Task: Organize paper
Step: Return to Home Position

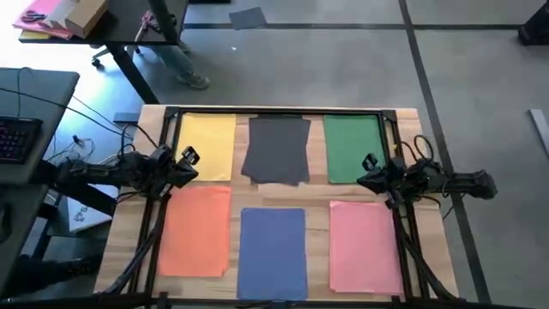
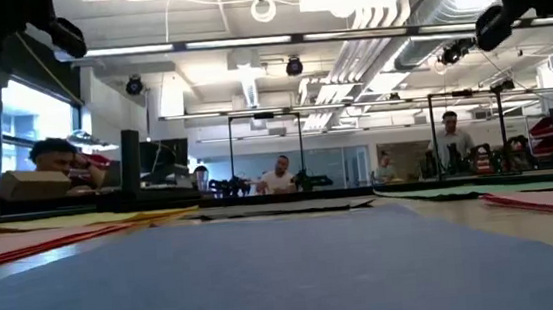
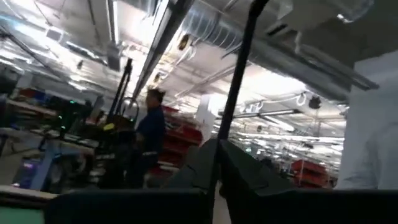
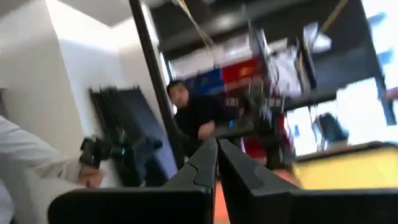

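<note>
Six piles of paper lie flat on the wooden table. Yellow (image 1: 208,146), dark grey (image 1: 276,148) and green (image 1: 352,148) are in the far row. Orange (image 1: 195,230), blue (image 1: 273,251) and pink (image 1: 364,245) are in the near row. The grey pile's sheets are fanned unevenly. My left gripper (image 1: 190,160) hovers over the gap between yellow and orange, shut (image 3: 217,149), with nothing between its fingers. My right gripper (image 1: 367,170) hovers by the green pile's near right corner, shut (image 4: 217,146) and empty.
A black frame (image 1: 274,112) runs along the table's far edge and down both sides. Cables hang by the left arm. A desk with a keyboard (image 1: 17,137) stands to the left. A cardboard box (image 1: 81,15) and a person's legs (image 1: 184,64) are beyond the far edge.
</note>
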